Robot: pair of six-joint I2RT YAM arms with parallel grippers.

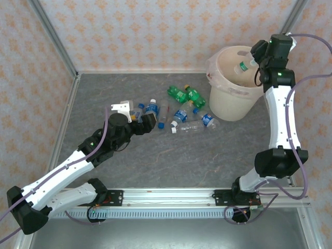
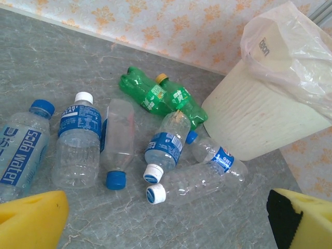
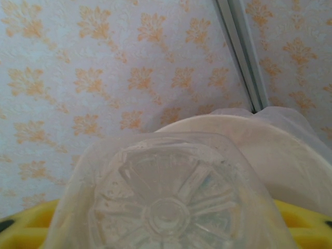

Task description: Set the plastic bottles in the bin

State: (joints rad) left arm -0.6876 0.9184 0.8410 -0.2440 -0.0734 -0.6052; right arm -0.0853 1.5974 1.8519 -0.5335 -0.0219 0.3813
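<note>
Plastic bottles [image 1: 176, 111], small and mostly clear with blue labels and blue or white caps, lie in a loose group on the grey marble-patterned table [image 1: 181, 161], near the middle and just to the left of the large round cream-white plastic bin [image 1: 231, 101]. Two green plastic bottles [image 2: 155, 96] lie side by side at the far edge of the group, closest to the wall. A thin clear liner bag [image 2: 306, 57] hangs over the rim of the bin.

The left gripper [image 2: 166, 220] hovers well above the table at the left side of the group. Its yellow fingers [image 2: 31, 220] stand wide apart, with nothing between them.

The right gripper [image 1: 253, 63] is above the opening of the bin. One clear bottle [image 3: 166, 202] sits between its yellow fingers, with the ribbed bottom turned toward the wrist camera. From above, this bottle is over the inside of the bin. I cannot tell if the jaws press on it or are already loose around it.
</note>
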